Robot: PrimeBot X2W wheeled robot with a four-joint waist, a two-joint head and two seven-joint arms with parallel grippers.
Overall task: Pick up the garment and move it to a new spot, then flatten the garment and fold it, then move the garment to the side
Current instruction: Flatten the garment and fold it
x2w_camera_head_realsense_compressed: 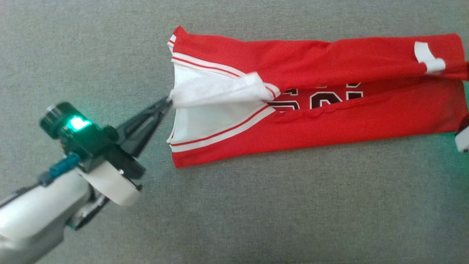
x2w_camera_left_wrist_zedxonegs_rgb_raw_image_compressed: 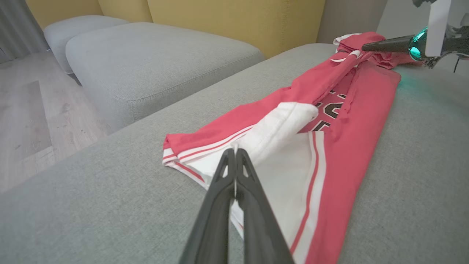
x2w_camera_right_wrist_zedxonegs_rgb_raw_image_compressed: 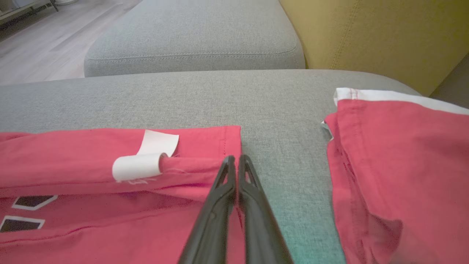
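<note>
The left gripper (x2w_camera_head_realsense_compressed: 166,101) is pinched tight, its two dark fingers pressed together on a fold of white inner fabric at the open end of the red basketball jersey (x2w_camera_head_realsense_compressed: 329,113); the rest of the jersey stretches away beyond its fingertips, lying long and narrow on the grey sofa cushion (x2w_camera_head_realsense_compressed: 256,212), both long sides folded inward over the black lettering; the right gripper (x2w_camera_right_wrist_zedxonegs_rgb_raw_image_compressed: 237,158) is likewise closed, its tips nipping the red hem at the opposite end, where the cloth rises slightly off the cushion; a curled white label (x2w_camera_right_wrist_zedxonegs_rgb_raw_image_compressed: 137,167) sits just left of those tips in the right wrist view; a second red garment (x2w_camera_right_wrist_zedxonegs_rgb_raw_image_compressed: 395,165) lies to their right, apart from the jersey, with bare cushion between.
</note>
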